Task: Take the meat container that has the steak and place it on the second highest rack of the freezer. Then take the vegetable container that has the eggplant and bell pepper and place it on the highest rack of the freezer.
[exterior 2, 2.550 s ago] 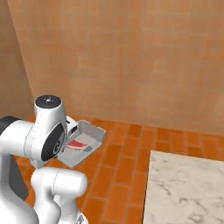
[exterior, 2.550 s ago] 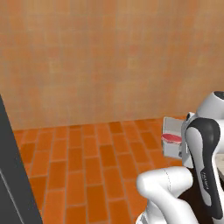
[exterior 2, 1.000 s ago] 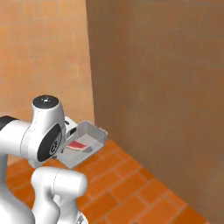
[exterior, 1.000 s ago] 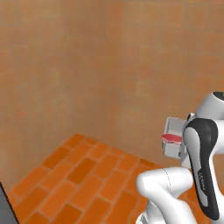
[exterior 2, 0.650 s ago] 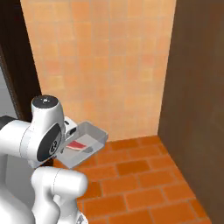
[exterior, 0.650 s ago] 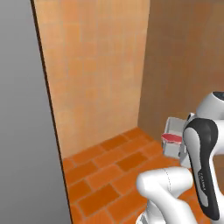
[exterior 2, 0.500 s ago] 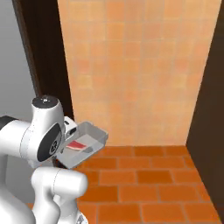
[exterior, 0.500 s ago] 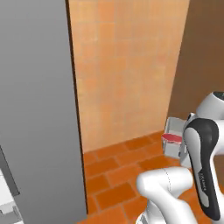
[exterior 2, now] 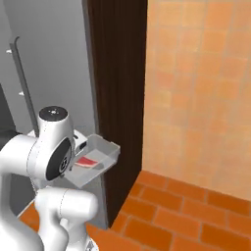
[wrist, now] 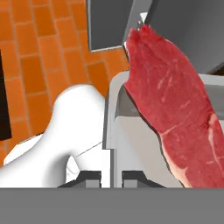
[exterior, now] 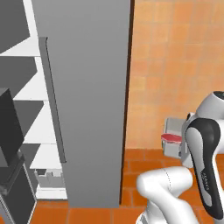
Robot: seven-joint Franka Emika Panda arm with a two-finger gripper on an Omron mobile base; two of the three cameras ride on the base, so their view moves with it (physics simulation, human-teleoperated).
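Note:
My gripper (wrist: 111, 177) is shut on the near rim of the grey meat container (wrist: 109, 131), and the red steak (wrist: 175, 109) lies along the tray. From the base cameras the meat container (exterior 2: 105, 149) rides level in front of the arm with the steak (exterior 2: 87, 162) in it, and its end (exterior: 173, 131) pokes out beside the arm. The freezer (exterior: 83, 100) stands at the left with its grey door swung open and white shelves (exterior: 30, 92) inside. The frame cuts off the interior's top, so I cannot tell which shelf is the second highest rack. The vegetable container is out of view.
A long bar handle (exterior: 52, 100) runs down the freezer door. A dark wooden cabinet side (exterior 2: 117, 98) stands right beside the tray. An orange tiled wall (exterior 2: 196, 88) and brick floor (exterior 2: 166, 211) lie to the right. A black panel (exterior: 8, 127) sits at the far left.
The whole picture has swept sideways as the base turned, bringing the freezer and cabinet into view. The arm still holds the meat container in the same pose.

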